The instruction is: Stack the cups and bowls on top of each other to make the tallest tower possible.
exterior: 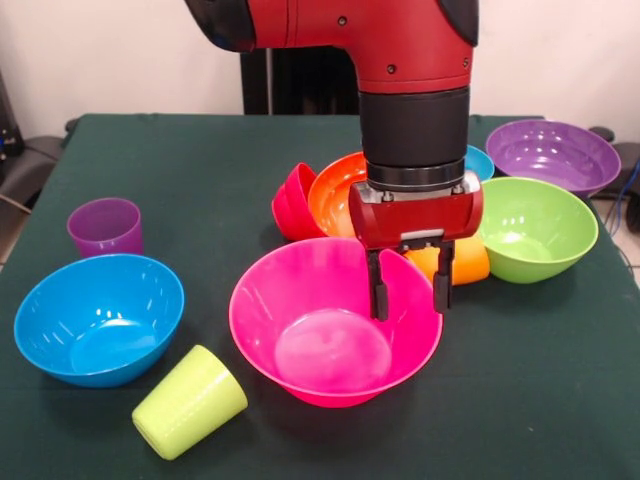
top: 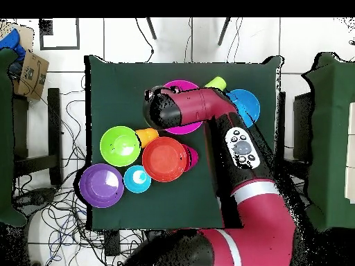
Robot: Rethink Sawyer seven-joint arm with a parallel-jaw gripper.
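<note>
A square table covered with dark green cloth [exterior: 150, 170] stands on a floor of large white tiles [top: 125, 38]. Behind it is a plain white wall [exterior: 110, 50]. Many black cables [top: 66, 125] lie on the floor, and a brown cardboard box [top: 31, 75] stands near one side.

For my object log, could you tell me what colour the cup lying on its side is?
Lime green: the cup lies tipped beside the blue bowl; the front view shows it best.

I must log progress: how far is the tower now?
Hardly begun: only the red bowl leans against the orange bowl. The open gripper straddles the pink bowl's right rim. The other bowls and cups sit unstacked; the green cup lies tipped.
</note>
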